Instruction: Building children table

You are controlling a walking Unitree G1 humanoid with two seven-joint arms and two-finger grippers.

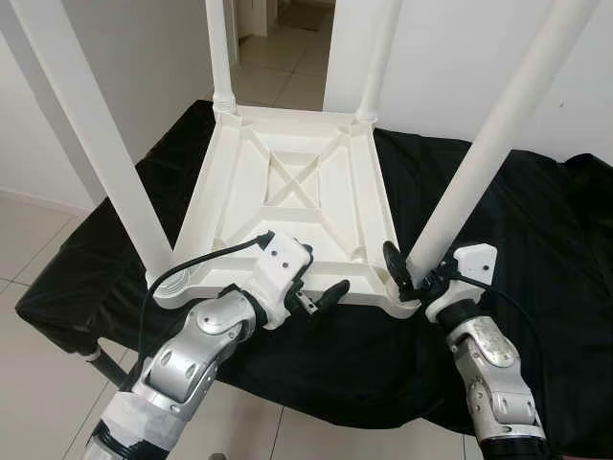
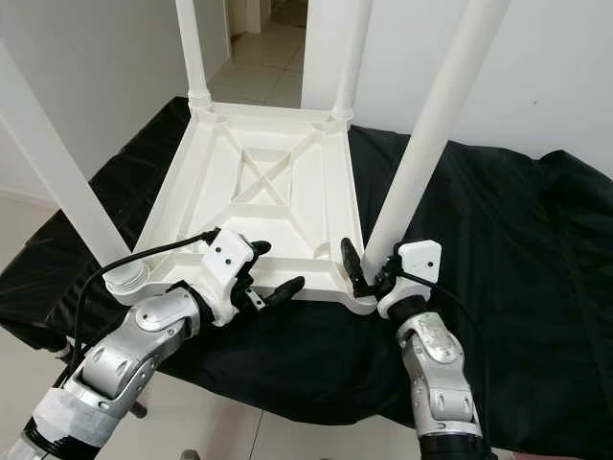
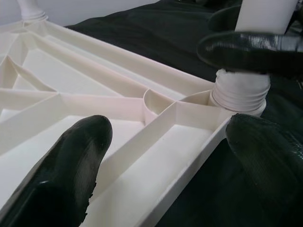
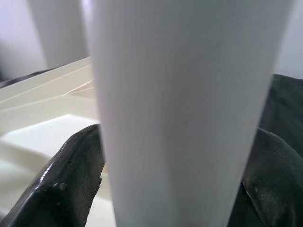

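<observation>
right gripper (image 1: pixel 407 273) gripping smooth tapered leg (image 1: pixel 498 134)

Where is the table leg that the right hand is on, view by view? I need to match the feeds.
Left eye: the near-right leg slants up from the tabletop corner, lower right.
Right eye: same leg, right of centre.
Left wrist: its threaded base at upper right.
Right wrist: white shaft between the black fingers.
Shared landmark: the upturned tabletop.

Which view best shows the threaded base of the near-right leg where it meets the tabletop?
Left wrist view: the leg's ribbed base sits clear in its corner socket. The eye views hide it behind the right gripper. The right wrist view shows only bare leg shaft between the jaws.
</observation>
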